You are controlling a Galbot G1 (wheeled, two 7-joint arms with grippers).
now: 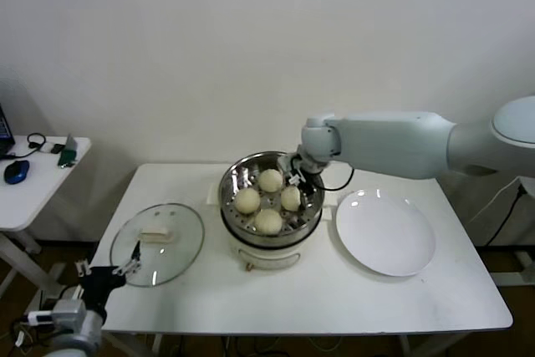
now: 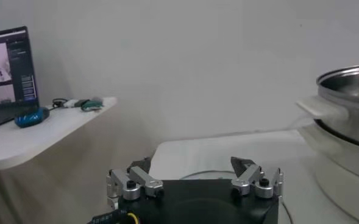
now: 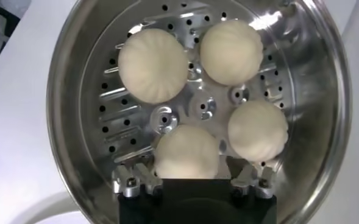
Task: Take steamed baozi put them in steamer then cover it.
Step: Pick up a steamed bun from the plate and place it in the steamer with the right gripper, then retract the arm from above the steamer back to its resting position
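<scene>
The steamer (image 1: 229, 183) stands mid-table on its white base, uncovered. Four steamed baozi lie on its perforated floor (image 3: 115, 115): one at the back (image 1: 270, 179), one left (image 1: 247, 200), one right (image 1: 290, 197), one front (image 1: 268, 221). My right gripper (image 1: 295, 175) hangs over the basket's back right, open, its fingers (image 3: 133, 179) either side of the nearest baozi (image 3: 187, 152), which rests on the floor. The cover (image 1: 157, 242) lies flat on the table left of the steamer. My left gripper (image 1: 125, 268) is open and empty at the cover's front-left edge (image 2: 206, 175).
An empty white plate (image 1: 384, 232) lies right of the steamer. A small side table (image 1: 33, 190) at far left holds a blue mouse (image 1: 16, 171), a laptop (image 2: 5, 76) and cables. The steamer's rim also shows in the left wrist view (image 2: 350, 82).
</scene>
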